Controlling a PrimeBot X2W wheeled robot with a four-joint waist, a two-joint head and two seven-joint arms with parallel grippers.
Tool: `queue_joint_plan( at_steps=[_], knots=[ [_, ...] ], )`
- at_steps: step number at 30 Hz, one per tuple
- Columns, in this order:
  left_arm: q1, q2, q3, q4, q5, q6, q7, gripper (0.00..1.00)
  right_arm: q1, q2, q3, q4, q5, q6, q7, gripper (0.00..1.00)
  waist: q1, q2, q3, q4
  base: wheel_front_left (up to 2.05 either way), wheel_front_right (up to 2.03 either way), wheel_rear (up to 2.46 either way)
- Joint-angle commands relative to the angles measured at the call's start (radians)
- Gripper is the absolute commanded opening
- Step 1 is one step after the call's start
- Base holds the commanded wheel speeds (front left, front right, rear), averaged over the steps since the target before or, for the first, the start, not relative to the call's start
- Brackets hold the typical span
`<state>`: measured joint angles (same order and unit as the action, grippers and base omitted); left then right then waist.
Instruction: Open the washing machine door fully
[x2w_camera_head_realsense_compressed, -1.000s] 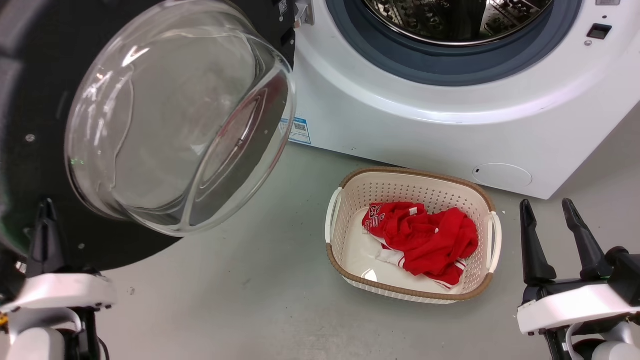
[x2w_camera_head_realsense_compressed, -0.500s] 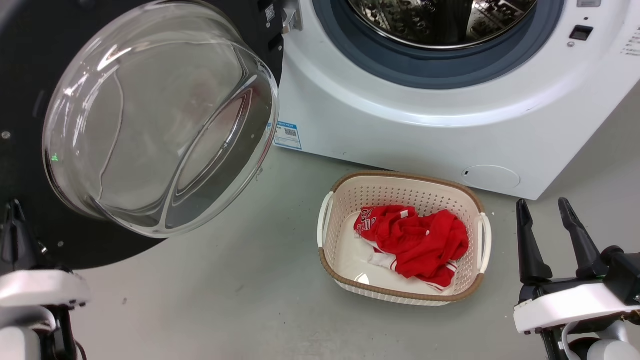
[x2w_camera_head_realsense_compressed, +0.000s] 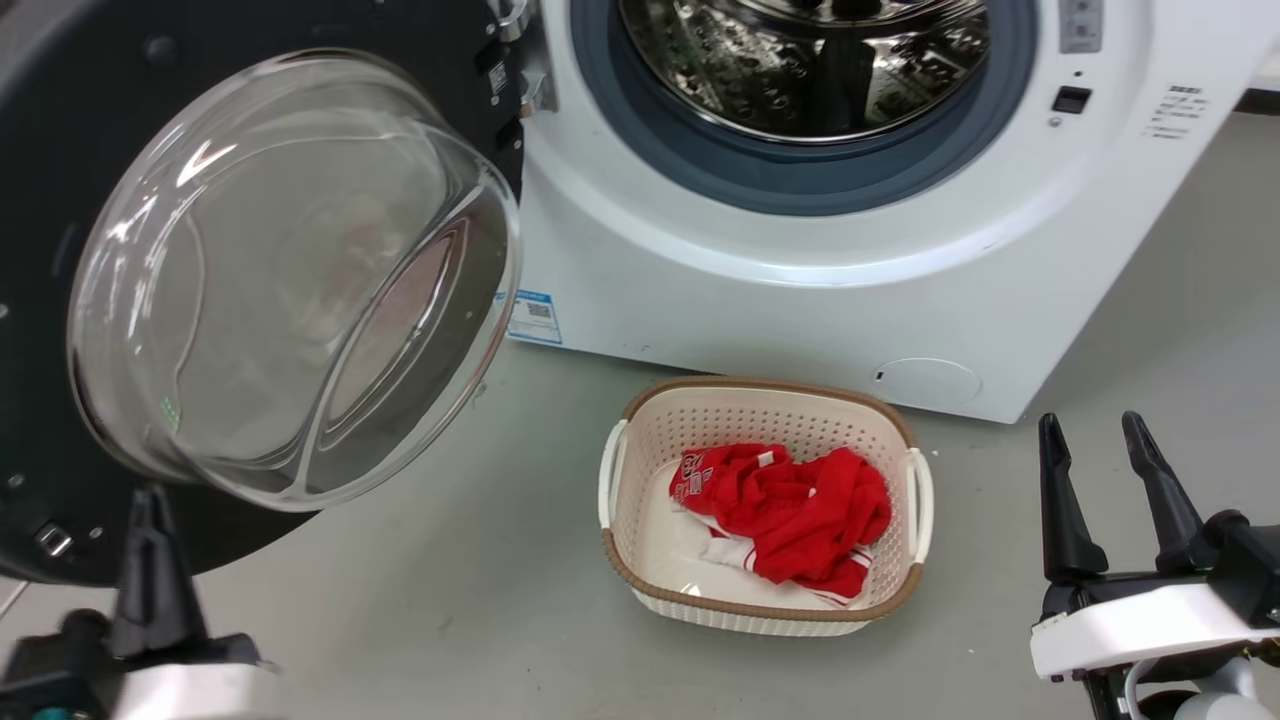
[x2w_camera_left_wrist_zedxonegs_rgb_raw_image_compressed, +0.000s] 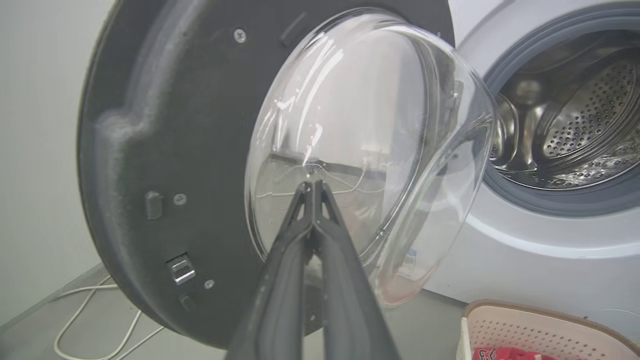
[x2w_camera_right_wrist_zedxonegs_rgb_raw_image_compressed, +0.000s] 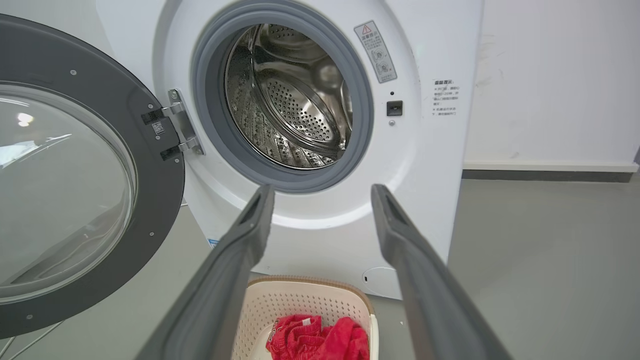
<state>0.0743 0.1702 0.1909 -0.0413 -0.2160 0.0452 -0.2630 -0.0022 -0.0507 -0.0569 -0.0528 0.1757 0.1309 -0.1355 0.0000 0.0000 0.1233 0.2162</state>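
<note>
With left claw (x2w_camera_left_wrist_zedxonegs_rgb_raw_image_compressed: 312, 186) pressed together and right claw (x2w_camera_right_wrist_zedxonegs_rgb_raw_image_compressed: 322, 189) spread, push the likely heavy, stiff washing machine door (x2w_camera_left_wrist_zedxonegs_rgb_raw_image_compressed: 165, 100) by black frame (x2w_camera_left_wrist_zedxonegs_rgb_raw_image_compressed: 125, 220), never the slick, fragile glass bowl (x2w_camera_left_wrist_zedxonegs_rgb_raw_image_compressed: 370, 115).

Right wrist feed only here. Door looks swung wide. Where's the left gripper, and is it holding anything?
Observer: Left gripper is shut on nothing, its fingers pressed together, pointing at the glass bowl of the washing machine door. I cannot tell whether it touches the glass.
Operator: Door's far edge is cut off for me. Anything there?
Observer: A small metal latch sits low on the door's inner face, near the rim.
Operator: Basket clear of the door?
Observer: Yes. In the head view the laundry basket stands on the floor apart from the door, with floor showing between them.
</note>
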Motion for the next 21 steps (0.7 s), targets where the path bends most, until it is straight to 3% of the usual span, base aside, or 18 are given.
queue_joint_plan(
  at_steps=[1, 4, 5, 6, 7, 8, 21],
  knots=[
    [0.021, -0.016, -0.024, -0.022, 0.015, 0.001, -0.002, 0.00, 0.006, 0.001, -0.001, 0.005, -0.003, 0.000, -0.007, 1.00, 0.0000, 0.0000, -0.012, -0.016, 0.00, 0.00, 0.00],
    [0.042, -0.036, -0.070, -0.047, 0.033, -0.008, -0.002, 0.00, 0.014, 0.001, 0.002, 0.010, -0.005, 0.000, -0.009, 1.00, 0.0000, 0.0000, -0.025, -0.035, 0.00, 0.00, 0.00],
    [0.047, -0.042, -0.084, -0.048, 0.032, -0.013, 0.001, 0.14, 0.015, 0.001, 0.003, 0.011, -0.007, 0.000, -0.010, 1.00, 0.0000, 0.0000, -0.031, -0.044, 0.00, 0.00, 0.00],
    [0.045, -0.049, -0.098, -0.051, 0.030, -0.017, 0.001, 0.35, 0.016, 0.001, 0.005, 0.011, -0.009, 0.000, -0.012, 1.00, 0.0000, 0.0000, -0.035, -0.051, 0.00, 0.00, 0.00],
    [0.044, -0.053, -0.112, -0.052, 0.029, -0.022, 0.001, 0.82, 0.017, 0.001, 0.007, 0.011, -0.011, 0.000, -0.012, 1.00, 0.0000, 0.0000, -0.038, -0.059, 0.00, 0.00, 0.00],
    [0.043, -0.058, -0.125, -0.052, 0.029, -0.027, 0.001, 1.00, 0.018, 0.001, 0.007, 0.012, -0.010, 0.000, -0.014, 1.00, 0.0000, 0.0000, -0.042, -0.067, 0.00, 0.00, 0.00],
    [-0.068, -0.079, -0.230, -0.010, 0.075, -0.030, -0.001, 1.00, 0.025, 0.001, -0.002, -0.028, -0.034, 0.000, -0.013, 1.00, 0.0000, 0.0000, -0.059, -0.143, 0.00, 0.00, 0.00]
  ],
)
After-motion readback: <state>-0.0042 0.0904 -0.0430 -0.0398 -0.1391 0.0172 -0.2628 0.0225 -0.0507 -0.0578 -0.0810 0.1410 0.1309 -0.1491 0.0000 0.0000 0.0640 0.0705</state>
